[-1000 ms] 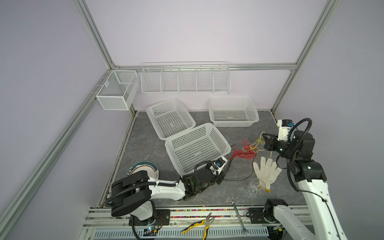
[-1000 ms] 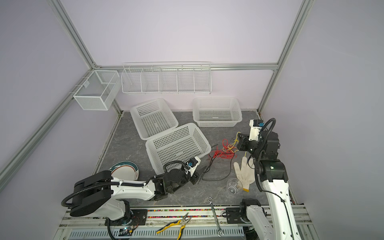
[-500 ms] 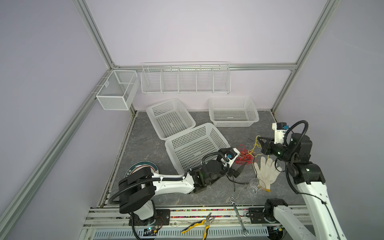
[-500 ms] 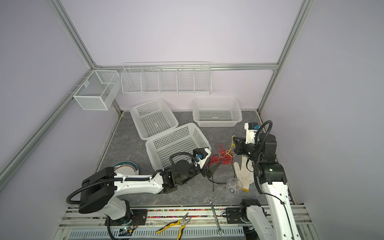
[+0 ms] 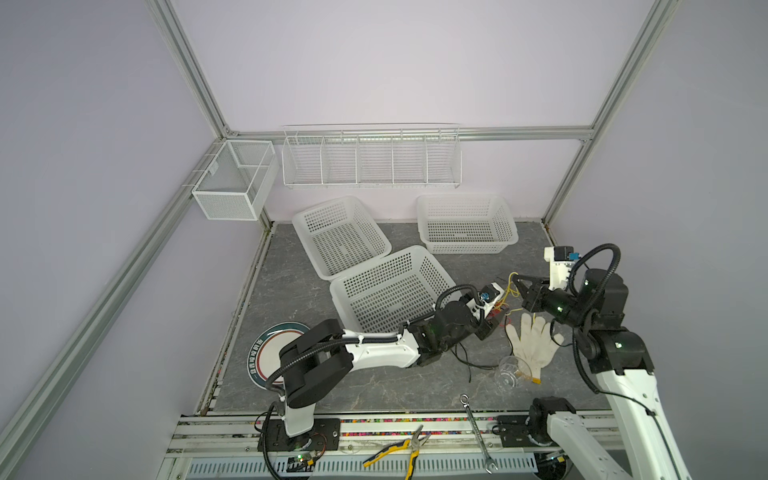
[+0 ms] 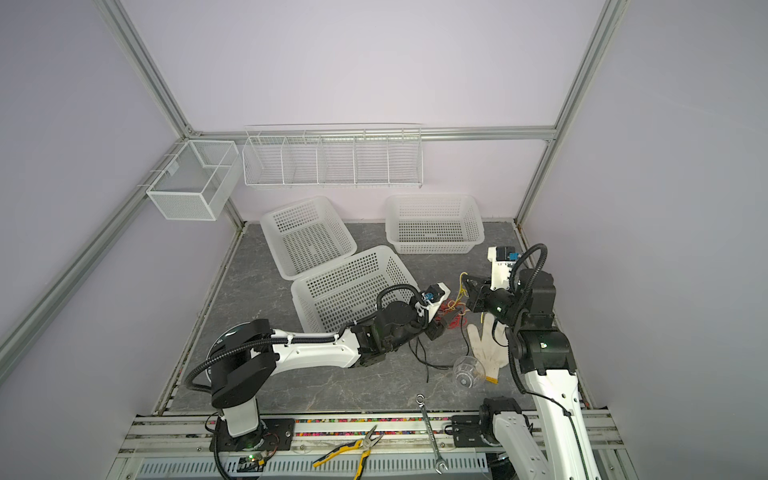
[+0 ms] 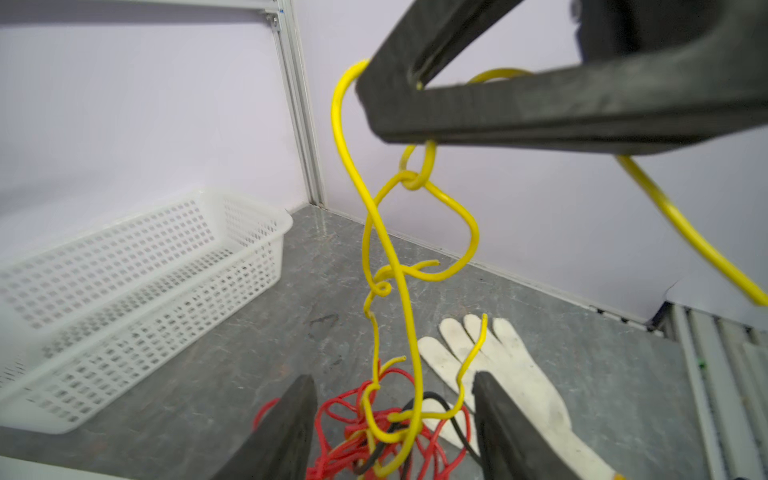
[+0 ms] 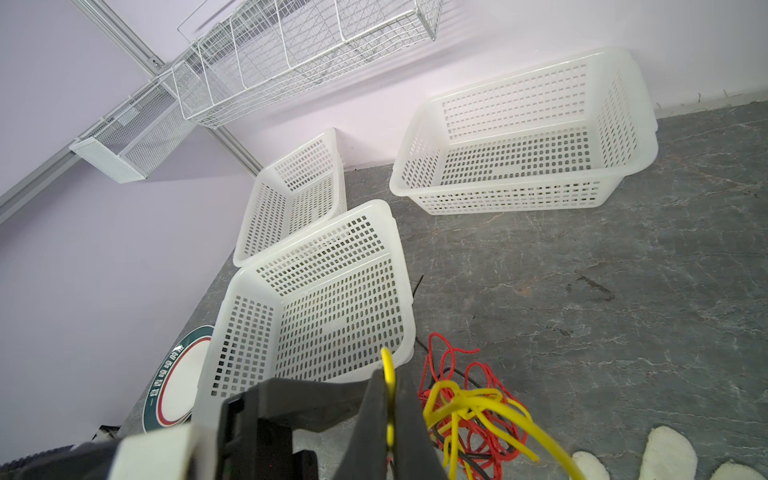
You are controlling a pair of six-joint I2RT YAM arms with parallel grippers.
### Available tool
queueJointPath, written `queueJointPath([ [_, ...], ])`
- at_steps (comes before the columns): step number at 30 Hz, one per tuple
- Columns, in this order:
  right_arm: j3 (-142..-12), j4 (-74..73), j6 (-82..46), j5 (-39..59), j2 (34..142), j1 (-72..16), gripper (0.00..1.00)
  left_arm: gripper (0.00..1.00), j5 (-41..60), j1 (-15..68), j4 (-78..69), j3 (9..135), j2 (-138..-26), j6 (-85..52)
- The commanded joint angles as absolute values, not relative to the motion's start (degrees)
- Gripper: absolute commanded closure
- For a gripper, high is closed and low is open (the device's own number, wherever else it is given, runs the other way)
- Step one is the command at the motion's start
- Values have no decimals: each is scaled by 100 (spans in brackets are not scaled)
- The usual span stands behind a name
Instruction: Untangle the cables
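Three colours of cables (image 7: pixel 390 432), red, yellow and black, are lying as one tangle on the tabletop (image 7: pixel 232 374) just beside the white glove (image 7: pixel 511 374). The left claw (image 7: pixel 390 376) is straddling that tangle with its jaws standing wide, gripping nothing. Beyond it, the right claw (image 8: pixel 388 399) is pinching a yellow strand (image 7: pixel 474 239) and holding it up, with kinks and a small knot hanging below. Judging by this, the separating is barely starting. The plate (image 8: pixel 178 382) is carrying rim lettering too small to read.

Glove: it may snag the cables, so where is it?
In both top views the glove lies flat right of centre, beside the cables and next to the clear cup.
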State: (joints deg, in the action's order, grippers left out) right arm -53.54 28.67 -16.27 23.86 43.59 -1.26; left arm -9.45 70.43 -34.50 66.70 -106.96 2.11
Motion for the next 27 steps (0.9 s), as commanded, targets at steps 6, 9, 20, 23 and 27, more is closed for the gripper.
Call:
queueJointPath([
  [6,-5239,2762,-1774,2601,4251,-173,93,81,-228,6674,-3745,6869,-10931,-370],
  [9,-5222,2727,-1815,2644,4304,-184,93,95,-58,6677,-3775,6874,-10944,-332],
  [20,-5181,3118,-2019,1105,4468,-189,75,100,-169,6629,-4352,6337,-10578,-571],
  [23,-5143,3306,-2029,609,4458,-193,64,100,-198,6532,-4494,6138,-10435,-782],
  [27,-5072,3445,-2005,245,4399,-181,45,100,-133,6384,-4686,5908,-10239,-1033],
])
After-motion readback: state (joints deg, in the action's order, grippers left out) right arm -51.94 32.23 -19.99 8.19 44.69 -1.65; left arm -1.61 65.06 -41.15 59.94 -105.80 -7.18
